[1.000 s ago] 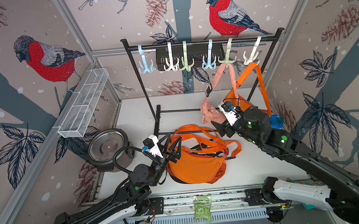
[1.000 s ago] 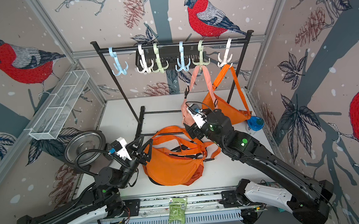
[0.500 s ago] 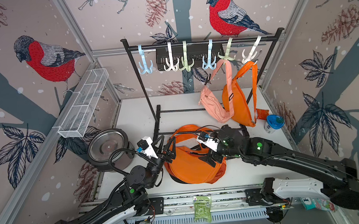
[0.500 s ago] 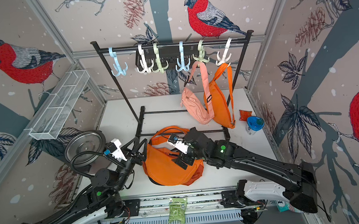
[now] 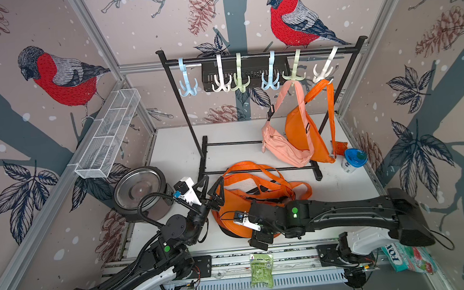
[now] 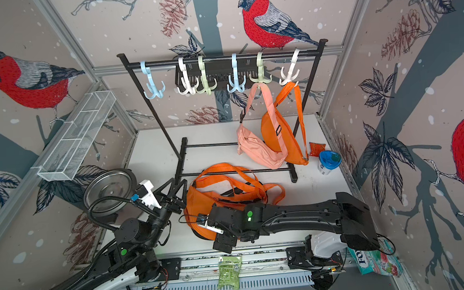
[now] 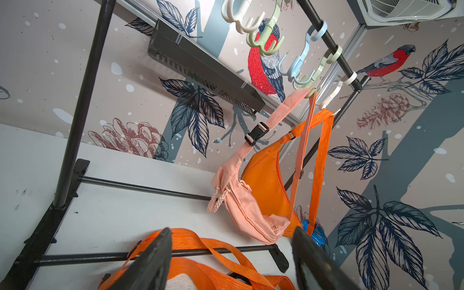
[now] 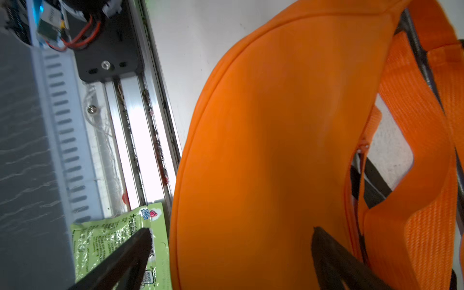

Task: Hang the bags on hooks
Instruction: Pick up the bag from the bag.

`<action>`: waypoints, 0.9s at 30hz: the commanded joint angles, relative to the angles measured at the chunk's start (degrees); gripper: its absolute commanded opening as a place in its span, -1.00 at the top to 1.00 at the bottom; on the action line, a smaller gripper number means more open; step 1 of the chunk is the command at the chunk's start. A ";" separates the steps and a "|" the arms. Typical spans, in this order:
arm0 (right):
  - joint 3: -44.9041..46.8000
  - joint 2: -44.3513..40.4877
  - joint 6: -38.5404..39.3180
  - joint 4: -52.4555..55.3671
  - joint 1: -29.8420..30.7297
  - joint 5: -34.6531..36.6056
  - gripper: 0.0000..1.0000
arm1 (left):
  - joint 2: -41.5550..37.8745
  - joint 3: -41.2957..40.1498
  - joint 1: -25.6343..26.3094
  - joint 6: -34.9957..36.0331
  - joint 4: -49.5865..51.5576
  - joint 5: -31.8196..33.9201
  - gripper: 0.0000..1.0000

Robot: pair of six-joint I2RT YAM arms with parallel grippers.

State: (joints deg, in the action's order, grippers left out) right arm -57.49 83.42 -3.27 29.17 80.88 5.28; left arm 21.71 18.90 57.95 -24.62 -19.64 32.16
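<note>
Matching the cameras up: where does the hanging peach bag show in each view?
In both top views: peach bag right of centre, against the hanging orange bag.
Left wrist: just below centre.
Right wrist: not in it.
Shared landmark: the orange bag on the table, seen in all four.
</note>
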 commanded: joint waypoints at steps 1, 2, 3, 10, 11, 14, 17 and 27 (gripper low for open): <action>-1.10 3.57 -2.43 2.77 1.25 6.48 -0.92 | -0.33 0.61 -0.03 -0.70 0.65 0.87 -0.48; -1.36 4.50 -2.68 2.87 1.49 7.28 -0.88 | -0.45 0.59 -0.03 -0.73 0.69 0.86 -0.48; -1.76 5.40 -2.82 2.91 1.83 8.22 -0.83 | -0.70 0.62 -0.04 -0.77 0.59 0.84 -0.48; -2.67 4.46 -2.84 1.42 2.78 9.62 -0.06 | -1.69 1.18 0.01 -0.31 1.01 0.62 -0.48; -2.47 3.48 -2.66 0.96 2.79 9.24 0.03 | -1.81 1.36 -0.03 -0.26 1.18 0.47 -0.48; -1.84 0.38 -2.28 -0.32 2.78 8.90 0.20 | -2.02 1.97 -0.03 0.01 1.48 0.10 -0.48; -0.67 -3.07 -2.06 -2.38 2.68 9.36 0.51 | -1.97 2.59 -0.03 0.10 1.39 -1.01 -0.48; 4.19 -16.79 -4.43 -14.36 -2.78 26.14 0.82 | 3.46 7.14 -0.03 -1.91 0.35 -9.82 -0.54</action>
State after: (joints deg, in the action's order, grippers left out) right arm -54.06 69.23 -6.39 22.35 79.46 24.77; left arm 23.09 24.80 57.95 -25.30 -17.63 26.94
